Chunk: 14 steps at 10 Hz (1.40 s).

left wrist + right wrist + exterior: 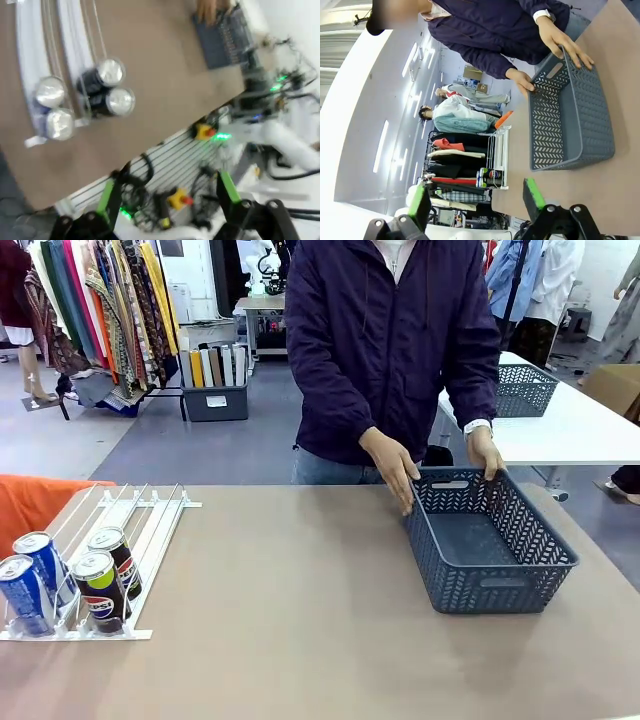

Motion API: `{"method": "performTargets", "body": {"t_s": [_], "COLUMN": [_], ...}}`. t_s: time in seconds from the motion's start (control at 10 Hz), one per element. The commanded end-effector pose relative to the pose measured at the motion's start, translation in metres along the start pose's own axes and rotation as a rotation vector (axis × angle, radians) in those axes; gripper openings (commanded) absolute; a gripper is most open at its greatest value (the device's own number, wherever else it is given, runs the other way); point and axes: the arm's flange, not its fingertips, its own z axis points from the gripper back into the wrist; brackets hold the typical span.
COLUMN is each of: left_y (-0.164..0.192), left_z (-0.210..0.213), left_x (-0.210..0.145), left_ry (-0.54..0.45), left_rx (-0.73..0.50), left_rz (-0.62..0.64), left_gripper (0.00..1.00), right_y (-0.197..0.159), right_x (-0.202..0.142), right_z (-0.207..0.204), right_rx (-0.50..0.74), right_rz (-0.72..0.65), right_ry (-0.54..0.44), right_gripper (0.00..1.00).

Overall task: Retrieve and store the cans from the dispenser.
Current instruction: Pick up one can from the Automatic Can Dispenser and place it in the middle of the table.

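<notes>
The white wire dispenser (150, 525) lies at the table's left front, its stoppers toward me. At its low end stand several cans: two blue cans (45, 565) on the left and two black cans (115, 560) beside them. The left wrist view looks down on their silver tops, black cans (107, 75) and blue cans (50, 92), on the dispenser (30, 35). My left gripper (167, 200) hangs open, off the table's near edge. My right gripper (476, 197) is open too, with the cans (490, 175) and the dispenser (500, 150) far off.
A dark grey perforated basket (545, 540) sits at the table's right; the person's hands (395, 465) hold its far rim. The same basket (225, 37) (570, 115) appears in both wrist views. Bare tan tabletop (290, 610) lies between dispenser and basket.
</notes>
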Motion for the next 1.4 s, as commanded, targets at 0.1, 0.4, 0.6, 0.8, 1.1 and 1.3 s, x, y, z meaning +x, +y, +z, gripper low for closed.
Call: {"method": "performTargets", "body": {"t_s": [0.1, 0.4, 0.6, 0.8, 1.1, 1.3], "left_y": [-0.058, -0.087, -0.093, -0.093, -0.079, -0.065], "left_z": [-0.081, -0.149, -0.120, -0.120, -0.159, -0.183], "left_x": [0.025, 0.032, 0.025, 0.025, 0.033, 0.036], "left_ry": [0.195, 0.289, 0.281, 0.281, 0.251, 0.186], "left_rx": [0.381, 0.541, 0.450, 0.450, 0.545, 0.601], "left_rz": [-0.158, -0.177, -0.212, -0.212, -0.079, 0.031], "left_gripper": [1.00, 1.00, 1.00, 1.00, 1.00, 1.00], "right_y": [0.002, 0.002, 0.002, 0.002, 0.002, 0.002], "right_x": [0.002, 0.002, 0.002, 0.002, 0.002, 0.002], "right_z": [-0.001, -0.001, -0.001, -0.001, -0.001, -0.001], "right_rx": [0.026, 0.026, 0.026, 0.026, 0.026, 0.026], "right_rz": [0.019, 0.019, 0.019, 0.019, 0.019, 0.019], "right_ry": [-0.015, -0.015, -0.015, -0.015, -0.015, -0.015], "right_gripper": [1.00, 1.00, 1.00, 1.00, 1.00, 1.00]}}
